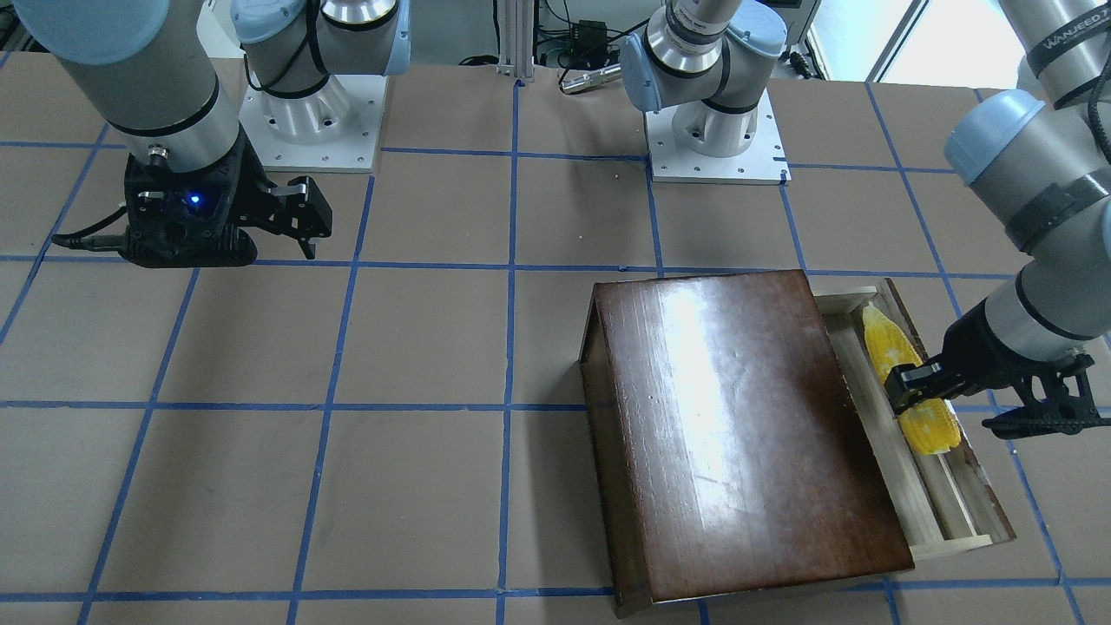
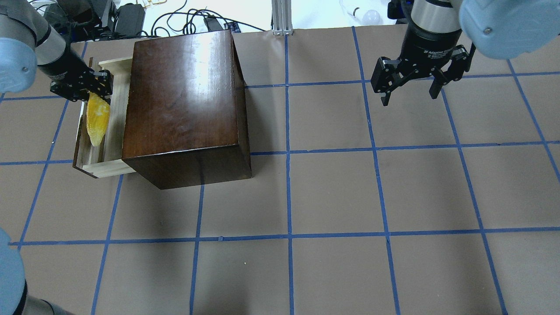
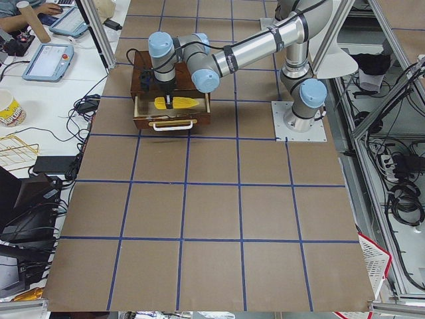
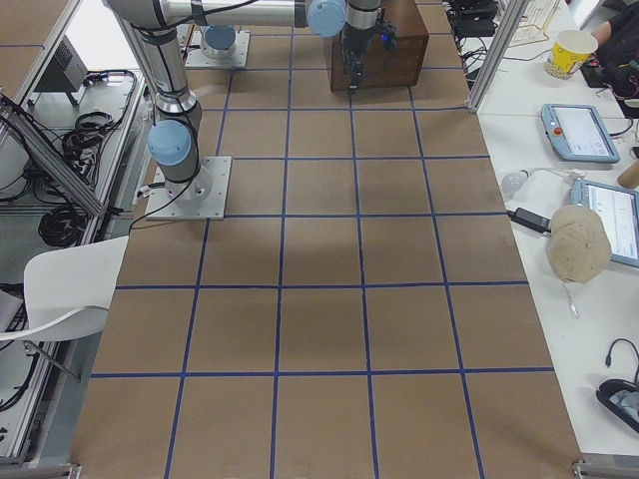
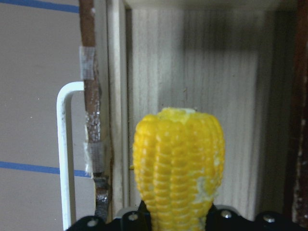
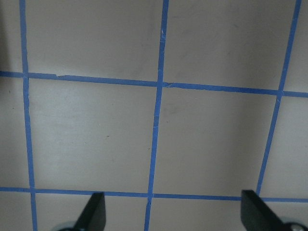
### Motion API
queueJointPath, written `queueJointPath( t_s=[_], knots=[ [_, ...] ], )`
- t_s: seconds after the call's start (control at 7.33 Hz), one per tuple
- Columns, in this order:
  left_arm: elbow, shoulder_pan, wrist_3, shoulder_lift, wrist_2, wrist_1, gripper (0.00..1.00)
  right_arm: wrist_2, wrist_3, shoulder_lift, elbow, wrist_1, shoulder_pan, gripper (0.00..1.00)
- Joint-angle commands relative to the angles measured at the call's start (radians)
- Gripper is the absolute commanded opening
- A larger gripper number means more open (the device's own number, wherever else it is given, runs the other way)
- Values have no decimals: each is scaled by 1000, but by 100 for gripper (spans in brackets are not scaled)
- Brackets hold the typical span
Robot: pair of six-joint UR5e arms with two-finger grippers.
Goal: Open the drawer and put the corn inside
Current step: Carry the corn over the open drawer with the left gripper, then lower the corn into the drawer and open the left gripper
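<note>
The left gripper (image 1: 917, 392) is closed across the body of the corn (image 1: 890, 345), with the cob pinched between its fingers and running lengthwise along the drawer (image 1: 878, 456); the drawer is pulled out of the glossy dark box (image 1: 746, 417), and the corn hangs inside its pale wooden walls; whether the cob already rests on the tray floor I cannot tell. The right gripper (image 2: 409, 99) hovers over bare tabletop well apart from the box, jaws spread wide and empty.

The step in hand looks like the release; to do it well, I would bring the cob low until it lies on the tray floor, so it does not drop and roll; the tray is narrow, so the fingers should part only a little and keep off both the box edge and the dark front panel; then a straight lift out, clear of the white handle (image 5: 65, 154), seems safest, since a sideways drag could nudge the drawer.

The tabletop (image 2: 332, 192) is brown paper marked into squares by blue tape, flat and matte; beyond it stand benches with a teach pendant (image 4: 584, 131), a paper cup (image 4: 571, 50), loose cables and a white chair (image 4: 60, 289).
</note>
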Motion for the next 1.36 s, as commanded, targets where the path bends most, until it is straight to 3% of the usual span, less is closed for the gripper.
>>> queueJointPath(
  t_s=[0.0, 0.14, 1.09, 1.23],
  knots=[
    [1, -1, 5, -11, 9, 8, 80, 0, 0, -1, 0, 2, 0, 100],
    [1, -1, 8, -13, 9, 9, 99, 0, 0, 1, 0, 0, 0, 100],
    [18, -11, 43, 27, 12, -3, 100, 0, 0, -1, 0, 2, 0, 100],
    [64, -31, 19, 55, 12, -90, 100, 0, 0, 1, 0, 2, 0, 100]
  ],
)
